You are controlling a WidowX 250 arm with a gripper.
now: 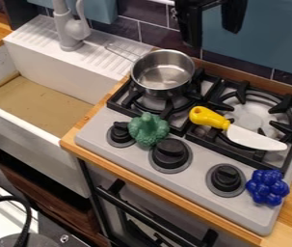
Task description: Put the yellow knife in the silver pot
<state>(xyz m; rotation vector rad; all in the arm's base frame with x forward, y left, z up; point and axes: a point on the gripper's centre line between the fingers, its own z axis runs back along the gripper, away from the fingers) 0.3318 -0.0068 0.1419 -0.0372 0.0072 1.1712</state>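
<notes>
At the top edge of the camera view, the black gripper [214,34] hangs above the back of the stove with its two fingers apart and nothing between them. Below it and to the right lies the yellow-handled knife [210,117], its white blade pointing right across the right burner grate. The silver pot [164,72] stands upright on the left burner, left of the knife, and its wire handle points to the upper left. The pot's inside shows bare metal.
A green broccoli-like toy [149,129] sits by the stove's left knobs. Blue toy grapes [267,187] lie at the right front corner, near a black knob [226,178]. A white sink [51,72] with a grey faucet [70,26] is at the left.
</notes>
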